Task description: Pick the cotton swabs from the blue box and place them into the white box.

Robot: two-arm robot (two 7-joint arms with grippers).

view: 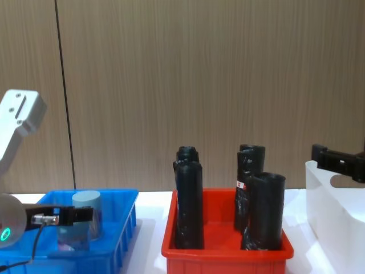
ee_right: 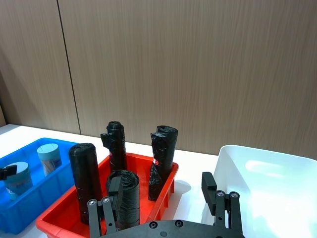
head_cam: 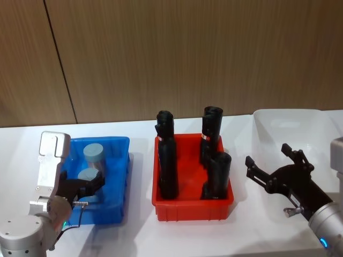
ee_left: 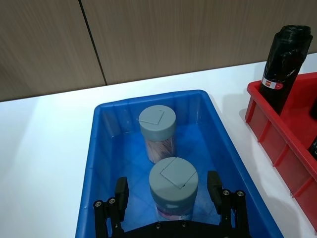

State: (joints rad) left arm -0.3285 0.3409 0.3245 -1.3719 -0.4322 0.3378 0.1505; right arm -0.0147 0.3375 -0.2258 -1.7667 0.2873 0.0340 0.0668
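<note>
Head view: white box (head_cam: 262,128) far right, red bin (head_cam: 193,203) centre, blue box (head_cam: 107,140) left. Black rolls (head_cam: 167,160) upright in red bin. Two swab tubs upright in blue box: far tub (head_cam: 93,153), near tub (head_cam: 88,175). Wide-spread left gripper (head_cam: 88,191) astride near tub, not touching. Wide-spread, empty right gripper (head_cam: 268,155) beside white box's left wall.

Blue box (ee_left: 119,121): glossy moulded plastic, ribbed outside. Swab tubs (ee_left: 159,146): clear plastic bodies with a printed label and matt pale-blue lids (ee_left: 173,181). Red bin (head_cam: 193,210): glossy plastic. Black rolls (head_cam: 167,166): crinkled, slightly shiny film wrap. White box (head_cam: 289,120): smooth translucent plastic. Table (head_cam: 139,238): smooth white, low sheen. Wall (head_cam: 161,53): matt wood-grain panels. Left gripper (ee_left: 167,182) and right gripper (head_cam: 268,153): matt black.
</note>
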